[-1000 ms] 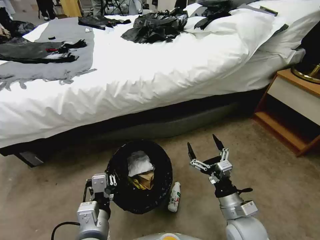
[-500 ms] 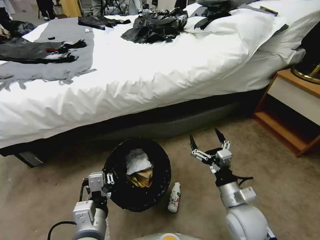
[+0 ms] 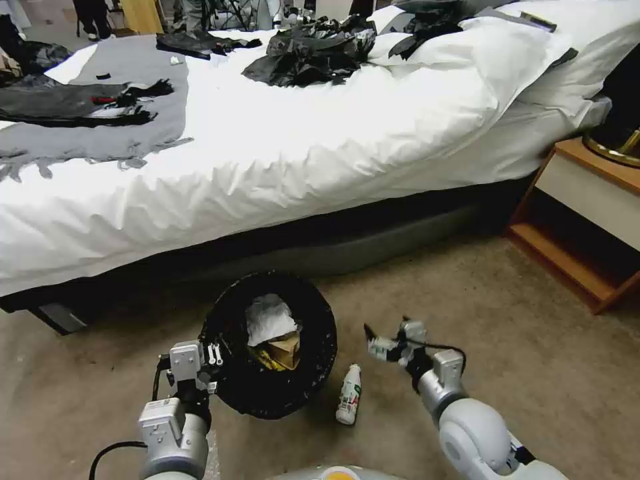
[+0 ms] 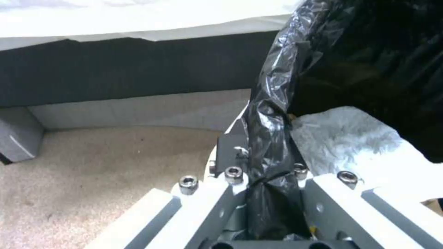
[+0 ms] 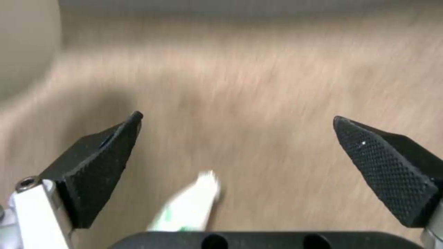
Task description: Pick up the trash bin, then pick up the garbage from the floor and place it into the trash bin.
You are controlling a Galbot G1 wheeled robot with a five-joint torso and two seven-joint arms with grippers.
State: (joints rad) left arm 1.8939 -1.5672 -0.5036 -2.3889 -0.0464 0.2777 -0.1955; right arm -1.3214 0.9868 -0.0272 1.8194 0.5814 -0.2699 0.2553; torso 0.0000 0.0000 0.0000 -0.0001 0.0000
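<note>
The trash bin, its black liner rim facing up, hangs tilted just off the carpet in front of the bed. My left gripper is shut on the near-left rim; in the left wrist view the liner is pinched in the left gripper. Garbage lies inside the bin: a white tissue, a brown paper bag and a yellow wrapper. A small white bottle lies on the floor to the right of the bin. My right gripper points forward and slants down, open, just right of the bottle, with its fingertips wide apart.
The bed with white bedding and black clothes runs across the back, its dark base close behind the bin. A wooden nightstand stands at the right. Open carpet lies right of my right arm.
My right arm has swung down and tipped its open gripper toward the floor beside the bottle. The left gripper, still holding the bin, has shifted slightly left and away.
</note>
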